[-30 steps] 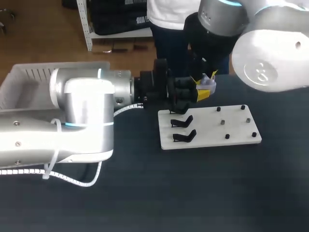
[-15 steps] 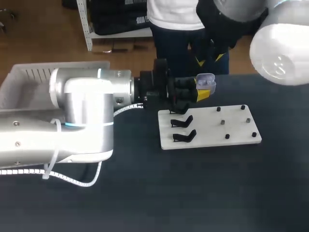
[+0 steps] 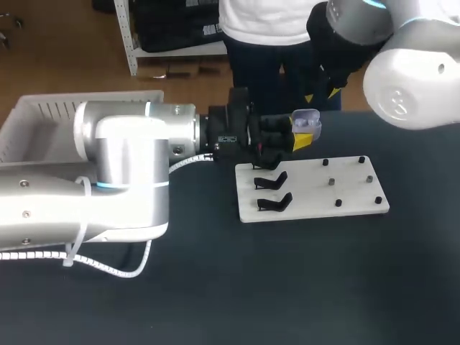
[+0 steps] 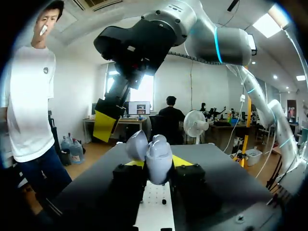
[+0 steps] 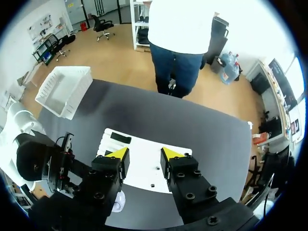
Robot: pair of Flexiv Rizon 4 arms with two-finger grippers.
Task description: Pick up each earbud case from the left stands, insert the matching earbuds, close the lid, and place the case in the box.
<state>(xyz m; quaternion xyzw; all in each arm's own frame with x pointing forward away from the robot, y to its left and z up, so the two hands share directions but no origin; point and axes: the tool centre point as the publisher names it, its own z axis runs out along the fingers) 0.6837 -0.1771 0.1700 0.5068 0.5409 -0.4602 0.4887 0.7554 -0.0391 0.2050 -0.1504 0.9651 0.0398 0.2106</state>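
The ribbed white plastic box (image 3: 43,118) sits at the table's far left, and the left tool (image 3: 297,138) is clamped from both sides on the earbud case (image 3: 307,119), a smooth, pale lilac, rounded shell held in the air near the far edge of the flat white board (image 3: 345,205), lid hinged up. Closing looks next, so that grip should sit low on the glossy body, clear of the hinge, while the right tool (image 5: 144,156), hanging above spread and empty, presses the lid's crown gently down.
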